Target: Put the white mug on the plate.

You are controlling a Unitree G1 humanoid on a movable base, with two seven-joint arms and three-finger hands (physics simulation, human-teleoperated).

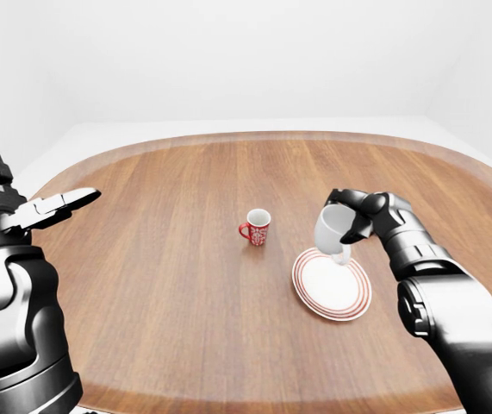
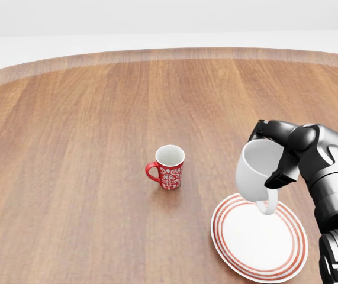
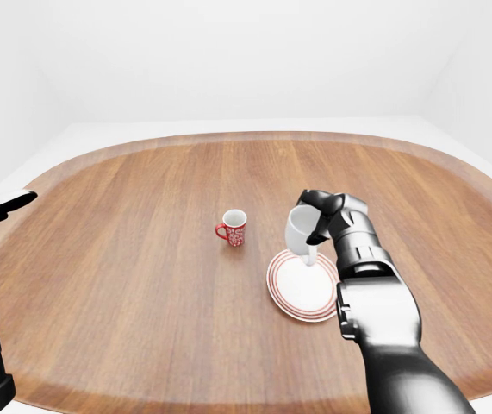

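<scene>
My right hand [image 2: 273,154] is shut on the white mug [image 2: 256,170], fingers over its rim and side. The mug hangs tilted, mouth turned toward the view's upper left and handle [image 2: 267,207] pointing down. It is just above the upper left part of the white plate with red rings [image 2: 257,245], which lies at the lower right of the head view. I cannot tell whether the handle touches the plate. My left hand [image 1: 66,202] is raised at the far left of the left-eye view, fingers open and holding nothing.
A red patterned mug [image 2: 169,167] stands upright on the round wooden table [image 2: 68,148], to the left of the plate and apart from it. The table's curved edge [image 1: 228,138] runs along the top, with white floor beyond.
</scene>
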